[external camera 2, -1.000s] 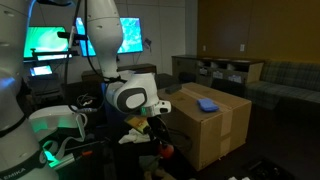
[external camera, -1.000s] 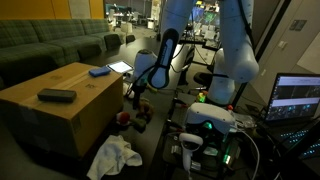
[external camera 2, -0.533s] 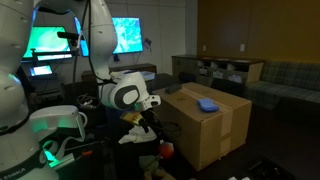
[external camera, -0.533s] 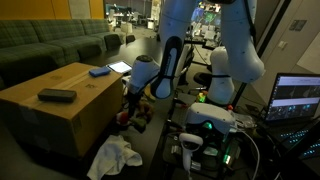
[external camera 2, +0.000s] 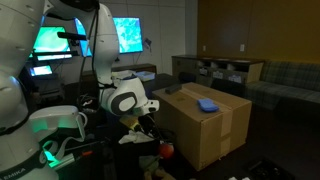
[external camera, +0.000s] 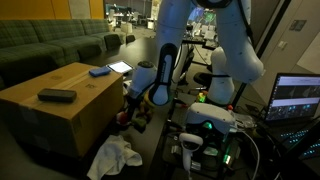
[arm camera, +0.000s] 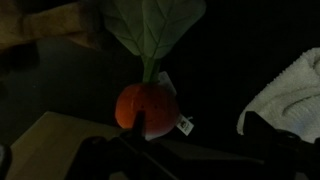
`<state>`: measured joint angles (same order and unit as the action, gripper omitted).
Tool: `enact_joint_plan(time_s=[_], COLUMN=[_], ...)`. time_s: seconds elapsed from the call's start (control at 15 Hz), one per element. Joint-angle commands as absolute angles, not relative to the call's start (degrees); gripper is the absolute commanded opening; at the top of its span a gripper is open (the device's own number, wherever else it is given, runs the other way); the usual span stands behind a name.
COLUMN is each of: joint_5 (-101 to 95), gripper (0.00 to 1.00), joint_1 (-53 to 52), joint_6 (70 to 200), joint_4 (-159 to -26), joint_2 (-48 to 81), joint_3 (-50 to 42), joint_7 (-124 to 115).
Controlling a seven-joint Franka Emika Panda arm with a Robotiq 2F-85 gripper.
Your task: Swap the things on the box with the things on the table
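Reaching for the toy (arm camera: pixel 146 106) beside the box (external camera: pixel 70 110).
The claw (external camera: pixel 130 102) is open; next, lower and pinch the toy.

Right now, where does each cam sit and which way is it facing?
Exterior view: off the end of the cardboard box, facing the green sofa; arm reaches low beside the box.
Exterior view: near the robot's base, facing the box and shelves behind; arm's wrist shows.
Wrist view: faces an orange plush toy and white cloth; gripper just dark shapes at bottom.
Shared: both exterior views show box, arm, blue item on top.
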<state>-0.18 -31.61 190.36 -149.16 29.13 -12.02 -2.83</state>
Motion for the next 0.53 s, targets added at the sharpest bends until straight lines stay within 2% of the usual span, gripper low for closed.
enact_joint_plan(time_s=[0.0, 0.47], joint_5=[0.86, -2.19], gripper=[1.0, 1.0], joint_1=[-23.15, -8.64], joint_6=[194.1, 193.56], joint_4=[-146.44, -139.56], joint_2=[32.07, 38.55], joint_3=[-5.37, 4.76], joint_7=[-2.41, -1.02])
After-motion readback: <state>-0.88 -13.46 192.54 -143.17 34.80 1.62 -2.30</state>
